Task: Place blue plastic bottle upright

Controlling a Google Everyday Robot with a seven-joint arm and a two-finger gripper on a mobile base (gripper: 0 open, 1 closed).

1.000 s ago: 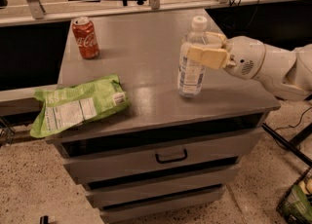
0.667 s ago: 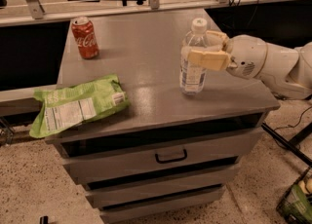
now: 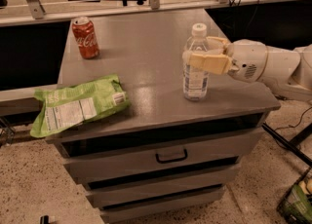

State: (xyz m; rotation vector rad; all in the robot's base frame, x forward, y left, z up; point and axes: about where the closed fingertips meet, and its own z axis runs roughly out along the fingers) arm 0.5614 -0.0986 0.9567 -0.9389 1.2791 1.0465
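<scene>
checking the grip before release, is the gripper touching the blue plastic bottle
No longer gripping. Camera view: the gripper is opening around the upright blue plastic bottle at its upper half, fingers spreading apart.

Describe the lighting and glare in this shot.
Camera view: dim, warm light; soft glare on the cabinet top left of the blue plastic bottle, which the gripper is letting go of at right; deep shadow in the drawer gaps.

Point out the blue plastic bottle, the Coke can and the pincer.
blue plastic bottle (image 3: 195, 83): camera view, on its label.
Coke can (image 3: 86, 39): camera view, its red side.
pincer (image 3: 199, 51): camera view, midway between its fingertips, opening around the bottle's upper body.
</scene>
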